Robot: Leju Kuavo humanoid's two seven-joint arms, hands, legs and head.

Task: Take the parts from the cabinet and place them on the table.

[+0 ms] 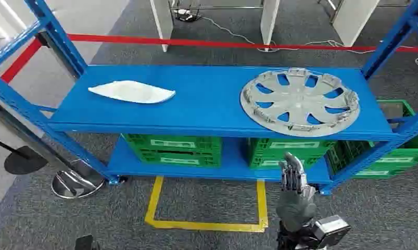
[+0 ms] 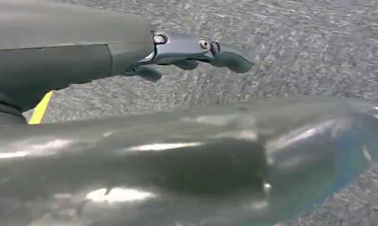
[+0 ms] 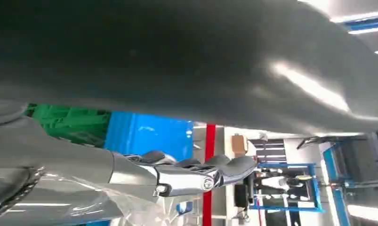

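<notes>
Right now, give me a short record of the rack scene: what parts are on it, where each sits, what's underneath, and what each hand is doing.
top shelf: blue, holds two parts
hubcap: grey, lying flat, right side of the shelf
white part: long curved piece, lying flat, left side
lower shelf: green crates
floor: yellow tape outline in front of the rack
right hand: raised below the hubcap, fingers apart, holding nothing
left hand: over grey floor, holding nothing
parts taken: none yet
</notes>
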